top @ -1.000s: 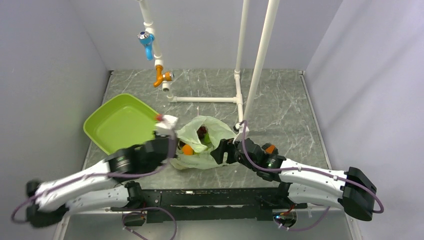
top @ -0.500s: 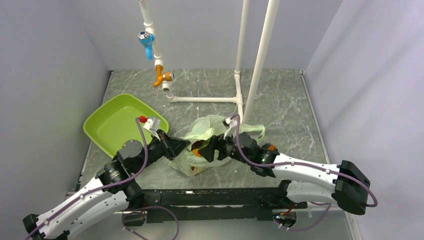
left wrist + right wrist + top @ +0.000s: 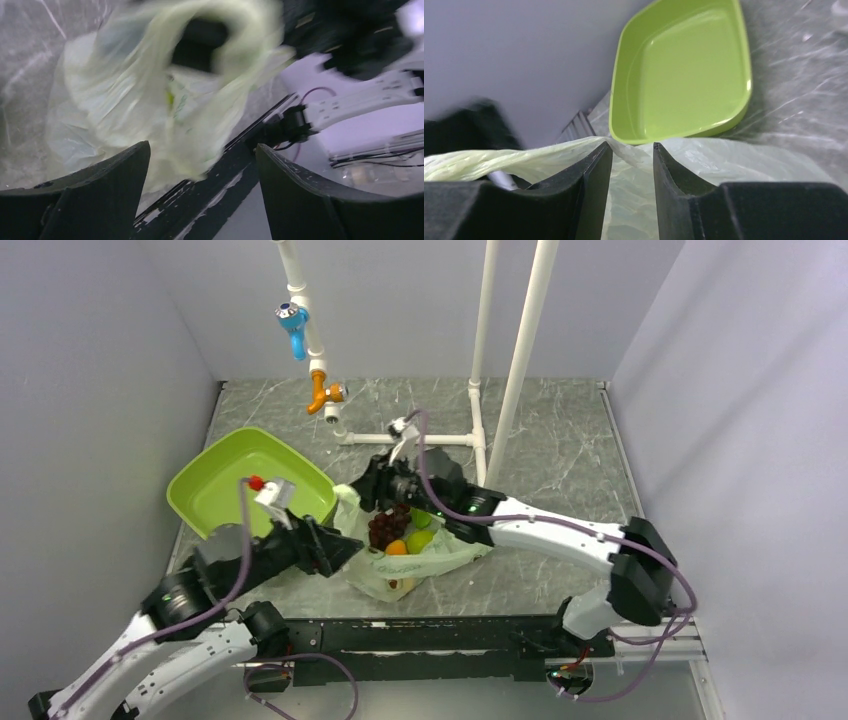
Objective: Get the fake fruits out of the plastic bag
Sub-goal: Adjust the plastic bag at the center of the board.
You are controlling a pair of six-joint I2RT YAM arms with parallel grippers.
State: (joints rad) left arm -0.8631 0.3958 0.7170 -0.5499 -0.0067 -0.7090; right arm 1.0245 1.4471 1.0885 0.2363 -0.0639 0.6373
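Observation:
The plastic bag (image 3: 445,552) lies crumpled at the table's middle with its mouth open. Inside it show fake fruits: a dark grape bunch (image 3: 388,526), an orange piece (image 3: 397,548) and a green pear (image 3: 421,540). My left gripper (image 3: 338,545) stands wide open just left of the bag, holding nothing. In the left wrist view the bag (image 3: 150,100) is a blur ahead of the left gripper (image 3: 202,150). My right gripper (image 3: 365,490) is at the bag's far-left rim. In the right wrist view the right gripper (image 3: 632,146) shows a narrow gap, with bag film (image 3: 724,160) lying in it.
A rigid lime-green tray (image 3: 215,490) (image 3: 684,75) sits left of the bag, close to both grippers. A white pipe frame (image 3: 480,430) stands behind, with a blue valve (image 3: 295,320) and an orange fitting (image 3: 325,395). The black mounting rail (image 3: 420,635) runs along the near edge.
My left gripper let go of the bag, opened and rose a little. My right arm swung from the bag's right side to its far-left rim, and its jaws narrowed. The bag's mouth opened wider.

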